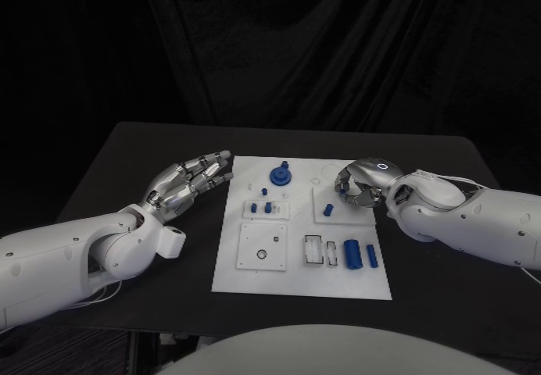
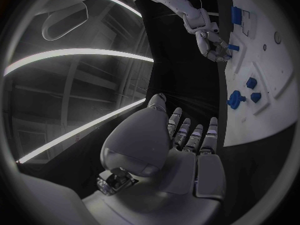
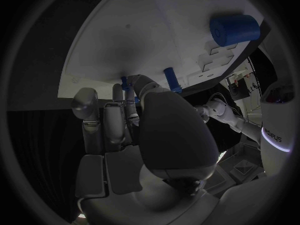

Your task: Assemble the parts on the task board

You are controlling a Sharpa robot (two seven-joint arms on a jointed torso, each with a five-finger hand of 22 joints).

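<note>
Near edge of the white board (image 1: 302,285): two blue cylinders (image 1: 352,254) are lying loose by the slots, so assembly looks partly done at best. Mid-board, small pegs (image 1: 268,208) are sitting on the left block, and one peg (image 1: 328,209) is standing on the right block. Right hand (image 1: 359,184) is hovering there, fingers curled; whether it is holding anything, cannot tell. Left hand (image 1: 188,182) is resting beside the board, fingers spread, holding nothing. Far edge: blue knob (image 1: 281,173) is sitting in place.

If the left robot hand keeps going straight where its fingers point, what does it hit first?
Probably the task board: the left robot hand points toward its far left corner, near the blue gear-shaped part. Height unclear.
</note>
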